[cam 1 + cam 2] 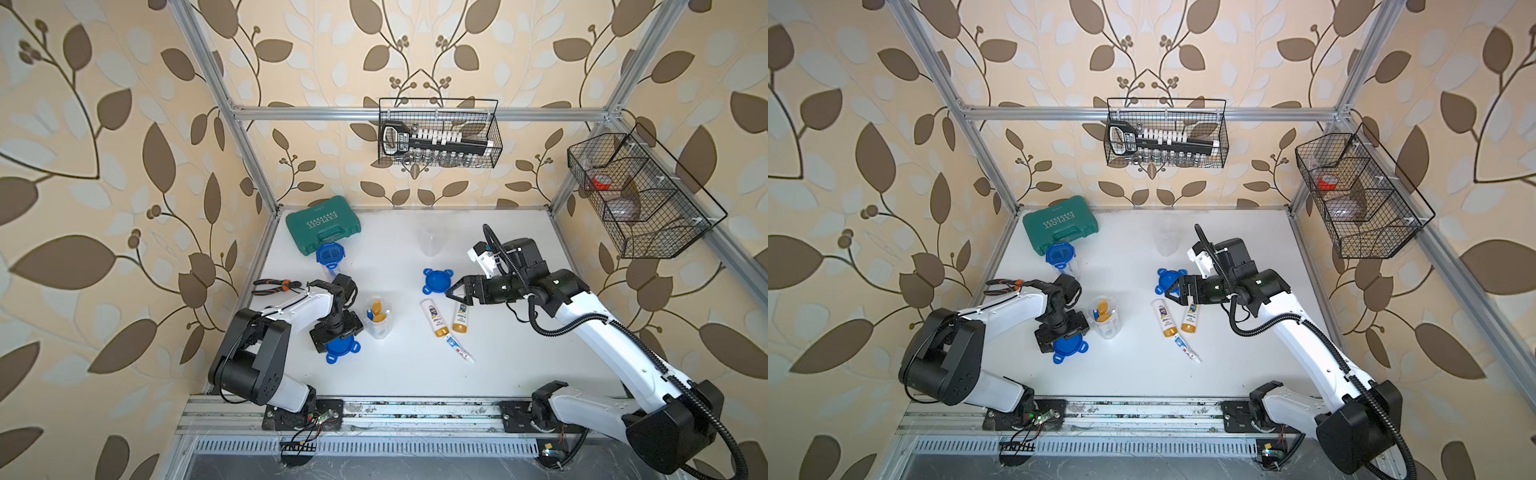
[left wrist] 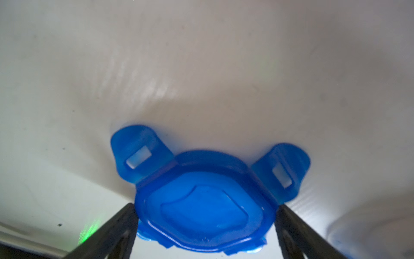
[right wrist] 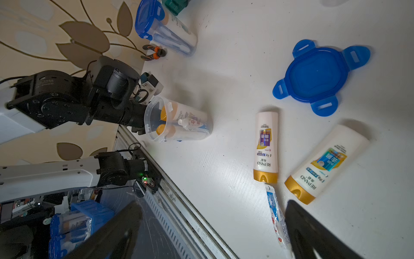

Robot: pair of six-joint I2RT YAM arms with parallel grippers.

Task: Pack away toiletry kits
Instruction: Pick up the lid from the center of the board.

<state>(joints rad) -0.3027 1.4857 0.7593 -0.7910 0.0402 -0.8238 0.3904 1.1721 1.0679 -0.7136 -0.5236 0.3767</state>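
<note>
far-left jar (image 1: 330, 254) lidded | near jar (image 1: 379, 322) filled, lidless | bottles (image 1: 434, 318), toothpaste (image 1: 459, 348) loose | left claw (image 2: 206, 207) wide astride lid (image 1: 341, 351) | right claw (image 1: 457, 296) open, empty

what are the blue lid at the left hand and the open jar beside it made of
Blue lid: likely plastic, glossy, translucent; light passes through its tabs. Open jar: likely clear plastic, slightly cloudy; bottles inside show through.

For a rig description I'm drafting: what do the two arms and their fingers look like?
Both arms have white shell links, bulky black joint housings and black base plates. The right arm carries a black corrugated conduit looping along it. The left arm has none. The fingers on both are matte black, flat and tapering to narrow tips.
</note>
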